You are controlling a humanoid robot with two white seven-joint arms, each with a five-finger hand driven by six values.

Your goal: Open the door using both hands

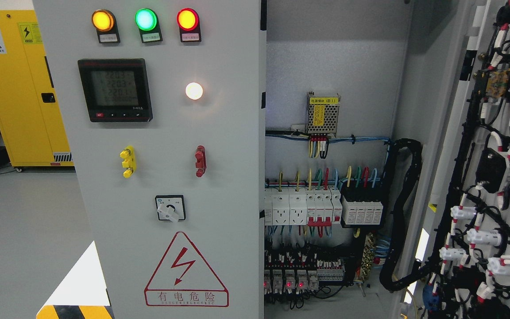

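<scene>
The grey electrical cabinet fills the head view. Its left door (166,177) is closed and carries three indicator lamps, a digital meter (114,90), a lit white lamp, a yellow handle (128,161), a red handle (200,161), a rotary switch (170,208) and a red lightning warning triangle. The right door (494,177) is swung wide open at the picture's right, showing wiring on its inner face. Inside the cabinet (330,66) breakers (321,208), relays and coloured wires are exposed. Neither hand nor arm shows anywhere.
A yellow safety cabinet (20,88) stands at the back left on the grey floor (20,230). A white shape with a yellow-black striped edge (75,292) sits at the lower left. A black cable conduit (407,208) loops inside the cabinet.
</scene>
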